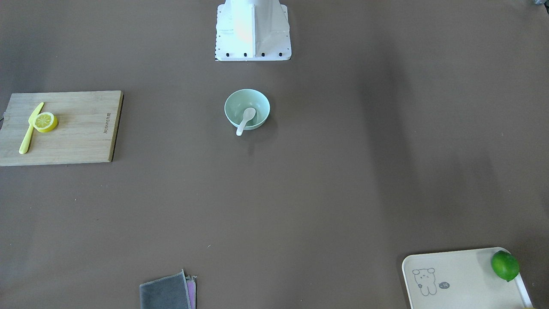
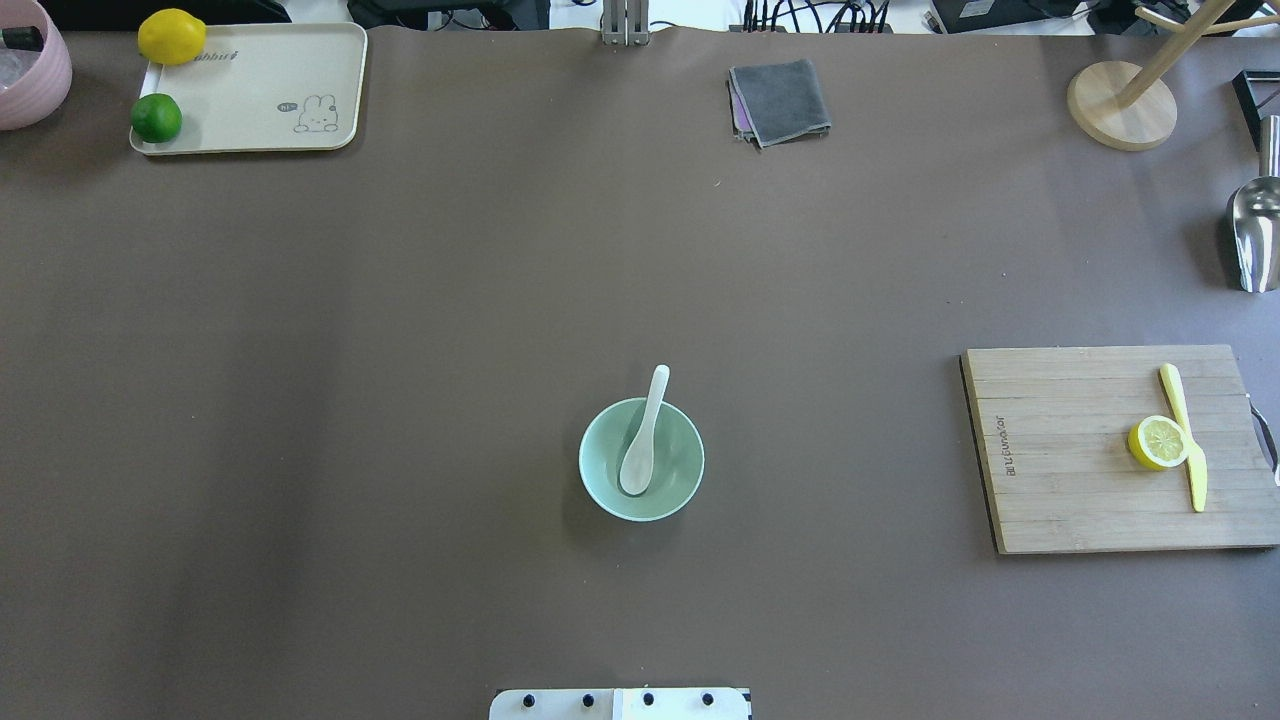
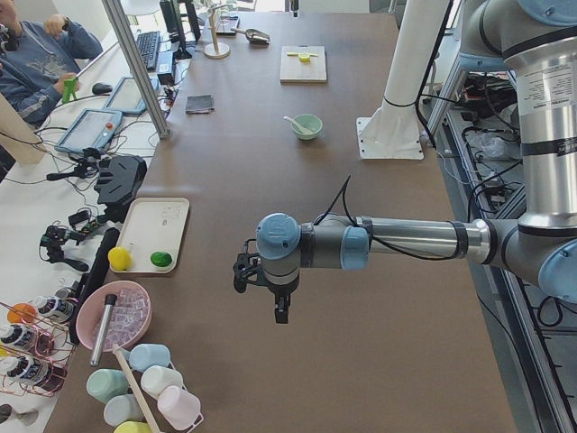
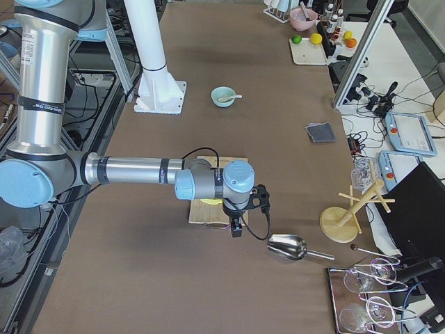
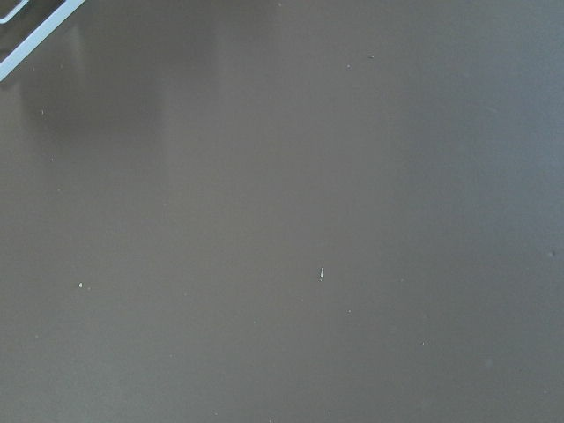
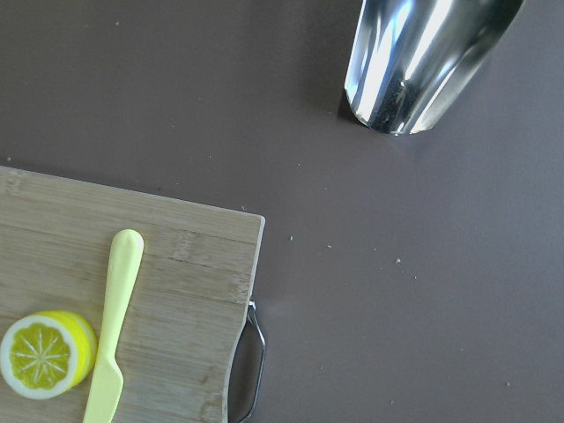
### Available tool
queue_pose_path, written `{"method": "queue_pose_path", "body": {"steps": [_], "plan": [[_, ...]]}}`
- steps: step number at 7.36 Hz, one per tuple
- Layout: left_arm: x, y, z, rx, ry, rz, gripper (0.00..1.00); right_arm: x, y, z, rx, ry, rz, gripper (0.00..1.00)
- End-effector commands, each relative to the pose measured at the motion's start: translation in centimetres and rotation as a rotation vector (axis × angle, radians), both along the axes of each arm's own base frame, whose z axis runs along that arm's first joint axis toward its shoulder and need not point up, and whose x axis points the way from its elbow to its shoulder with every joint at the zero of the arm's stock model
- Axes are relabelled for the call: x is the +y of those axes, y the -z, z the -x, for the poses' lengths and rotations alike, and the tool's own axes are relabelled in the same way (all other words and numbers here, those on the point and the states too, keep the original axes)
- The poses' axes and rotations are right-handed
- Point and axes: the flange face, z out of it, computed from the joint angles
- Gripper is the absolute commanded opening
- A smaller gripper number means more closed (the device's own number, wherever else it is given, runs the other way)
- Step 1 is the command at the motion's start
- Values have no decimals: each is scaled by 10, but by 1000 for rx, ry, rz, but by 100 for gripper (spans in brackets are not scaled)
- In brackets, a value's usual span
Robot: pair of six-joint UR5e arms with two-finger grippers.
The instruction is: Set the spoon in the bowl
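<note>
The white spoon (image 2: 641, 438) lies in the mint-green bowl (image 2: 598, 482), its scoop on the bowl's bottom and its handle leaning out over the far rim. The front view shows the spoon (image 1: 246, 119) and bowl (image 1: 233, 105) the same way. The left gripper (image 3: 280, 309) shows only in the left side view, high over the table's left end, far from the bowl (image 3: 309, 129). The right gripper (image 4: 236, 229) shows only in the right side view, above the table just past the cutting board's handle end. I cannot tell whether either is open or shut. Neither holds anything that I can see.
A wooden cutting board (image 2: 1070, 470) with a yellow knife (image 2: 1185, 435) and half lemon (image 2: 1157, 442) lies at the right. A metal scoop (image 2: 1255, 235), a wooden stand (image 2: 1120, 105), a grey cloth (image 2: 780, 100) and a cream tray (image 2: 260, 90) with lime and lemon stand at the far side.
</note>
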Motion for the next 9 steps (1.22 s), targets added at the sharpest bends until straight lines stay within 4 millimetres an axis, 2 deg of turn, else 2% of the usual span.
{"method": "queue_pose_path", "body": {"steps": [1, 3, 6, 8, 9], "plan": [[7, -17, 0, 2, -2, 48, 98, 2, 0, 0, -1, -1, 1, 100], [4, -3, 1, 3, -1, 16, 98, 1, 0, 0, 2, 0, -4, 100], [4, 2, 2, -1, -2, -1, 98, 1, -1, -1, 12, 0, -2, 100], [3, 0, 5, -45, -29, -32, 98, 1, -2, -1, 16, 1, 1, 100], [4, -7, 8, -85, -108, -96, 98, 1, -2, -1, 17, 1, 1, 100]]}}
